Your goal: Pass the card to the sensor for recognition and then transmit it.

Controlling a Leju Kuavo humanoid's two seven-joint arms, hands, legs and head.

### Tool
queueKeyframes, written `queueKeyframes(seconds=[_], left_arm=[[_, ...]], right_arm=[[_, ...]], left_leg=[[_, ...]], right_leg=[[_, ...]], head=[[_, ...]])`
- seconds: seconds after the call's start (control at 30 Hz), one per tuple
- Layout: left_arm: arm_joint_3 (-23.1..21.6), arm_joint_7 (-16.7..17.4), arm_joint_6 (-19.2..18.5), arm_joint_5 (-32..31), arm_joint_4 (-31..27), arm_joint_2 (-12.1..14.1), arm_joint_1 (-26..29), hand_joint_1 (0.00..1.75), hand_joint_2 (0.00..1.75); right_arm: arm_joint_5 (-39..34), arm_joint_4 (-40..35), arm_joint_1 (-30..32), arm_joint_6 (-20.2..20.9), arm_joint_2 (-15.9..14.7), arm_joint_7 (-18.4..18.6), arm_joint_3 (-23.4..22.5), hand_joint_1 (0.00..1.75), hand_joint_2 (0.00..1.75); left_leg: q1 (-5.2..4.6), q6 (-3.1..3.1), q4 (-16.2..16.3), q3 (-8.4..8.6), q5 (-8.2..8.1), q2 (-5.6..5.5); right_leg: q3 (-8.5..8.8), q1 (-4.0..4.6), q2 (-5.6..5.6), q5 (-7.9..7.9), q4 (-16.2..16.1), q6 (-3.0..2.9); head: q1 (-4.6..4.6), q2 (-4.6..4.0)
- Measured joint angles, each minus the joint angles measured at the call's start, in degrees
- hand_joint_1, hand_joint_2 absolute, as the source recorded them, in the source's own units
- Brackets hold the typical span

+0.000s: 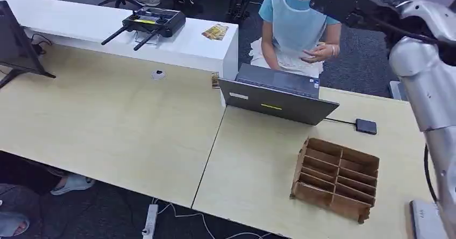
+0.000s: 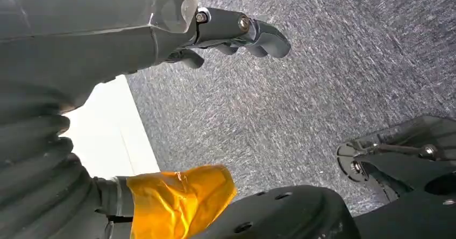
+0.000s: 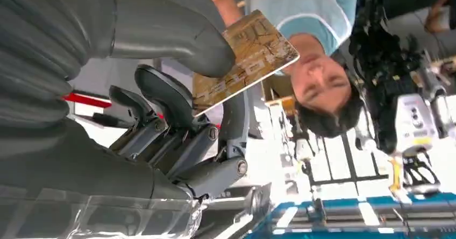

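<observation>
Gold card [image 3: 244, 58] pinched in right hand [image 3: 177, 104], thick thumb on one face, dark fingers [image 3: 161, 91] behind other, upper centre of frame, person [image 3: 317, 61] beyond. Left hand [image 2: 226, 32] hangs over carpet, fingers curled, holding nothing.

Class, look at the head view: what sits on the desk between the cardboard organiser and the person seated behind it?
The laptop stands between the cardboard organiser and the person. The head view shows this.
</observation>
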Motion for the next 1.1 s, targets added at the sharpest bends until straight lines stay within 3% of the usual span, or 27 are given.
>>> queueKeyframes(seconds=[0.33,1.1], left_arm=[[0.0,0.15,-0.33,-0.85,0.0,0.0,-0.01,0.0,1.75],[0.0,-0.02,-0.52,-1.25,0.0,-0.04,-0.05,0.0,1.75]], right_arm=[[-0.15,9.3,-2.5,0.94,4.35,2.34,0.9,1.75,1.75],[-0.35,14.07,-3.15,0.76,5.24,2.86,1.22,1.75,1.75]], left_leg=[[-0.01,0.0,0.01,-0.01,0.0,-0.01],[-0.01,0.0,0.01,0.0,0.0,-0.01]], right_leg=[[0.0,-0.01,-0.01,0.0,-0.01,0.0],[-0.01,0.0,0.0,0.01,-0.01,0.0]], head=[[0.0,0.0],[0.0,0.0]])
